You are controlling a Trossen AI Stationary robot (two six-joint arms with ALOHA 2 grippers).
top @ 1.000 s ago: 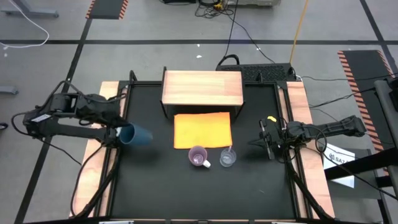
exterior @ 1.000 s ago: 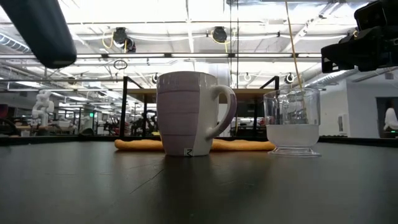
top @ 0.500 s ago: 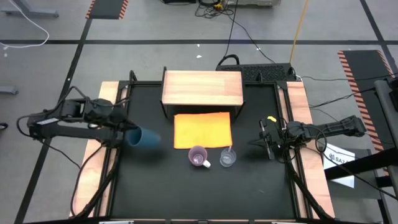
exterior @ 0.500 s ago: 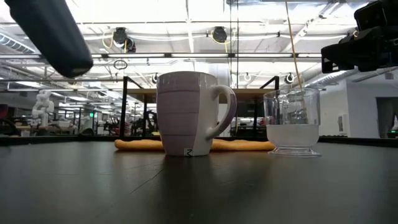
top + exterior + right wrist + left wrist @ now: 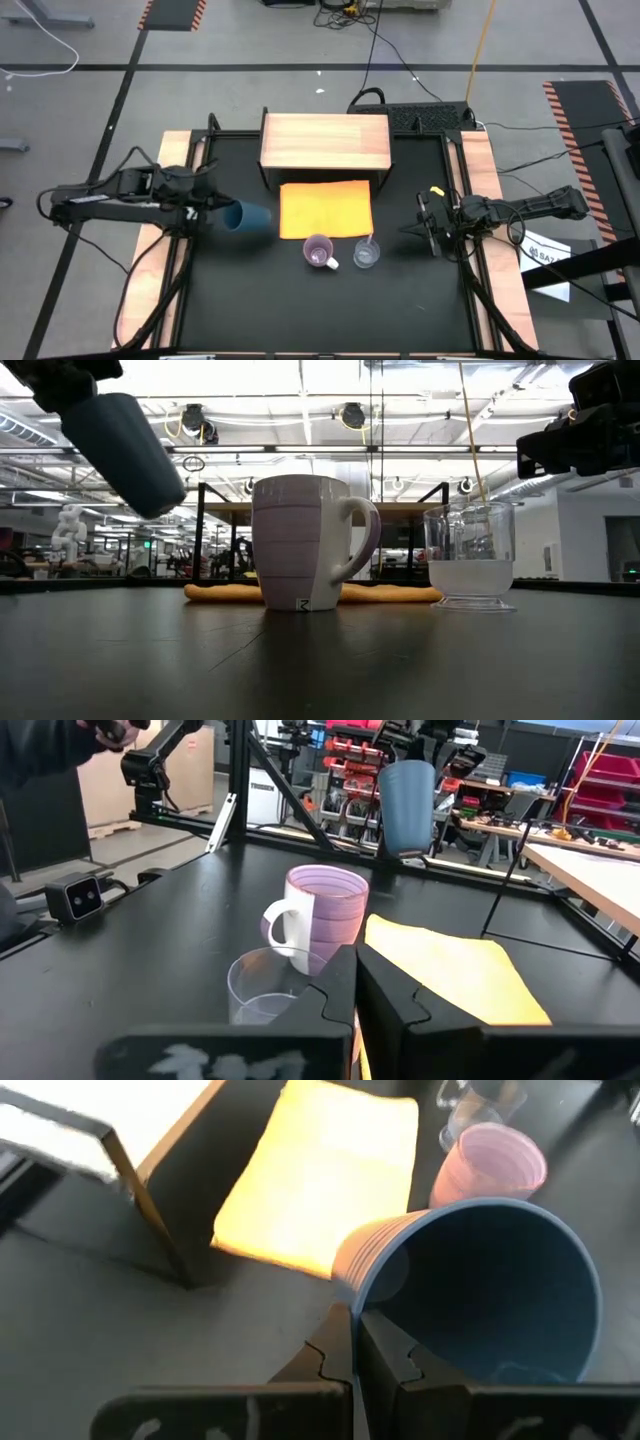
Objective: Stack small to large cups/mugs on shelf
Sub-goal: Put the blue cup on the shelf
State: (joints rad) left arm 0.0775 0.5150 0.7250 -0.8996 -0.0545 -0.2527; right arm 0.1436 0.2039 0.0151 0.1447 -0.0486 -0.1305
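A dark blue tumbler [image 5: 250, 217] hangs tilted in the air left of the orange sheet, with my left gripper [image 5: 216, 210] shut on it; the low view shows the tumbler [image 5: 127, 452] well above the table. A lilac mug [image 5: 319, 251] and a clear cup [image 5: 366, 254] stand upright on their bases on the black table near the sheet's near edge. The wooden shelf [image 5: 325, 141] stands at the far middle on its dark side supports, with nothing on it. My right gripper [image 5: 416, 229] waits shut at the table's right, level, pointing toward the cups. My left gripper holds the tumbler by its rim [image 5: 352, 1292], one finger [image 5: 388, 1356] inside the mouth and one [image 5: 330, 1360] outside. The fingers come from the table's left, slanting downward. The tumbler is lifted clear and tilted, its mouth toward the gripper and its base pointing down toward the table's right.
A flat orange sheet [image 5: 325, 208] lies between the shelf and the two standing cups. Wooden side rails [image 5: 480, 170] run along both table sides. Bare black table [image 5: 250, 300] lies near and left of the mug.
My left gripper has gone down and toward the table's right with the blue tumbler, nearer the orange sheet. The tumbler stays clear of the table and has tipped a little more, base downward.
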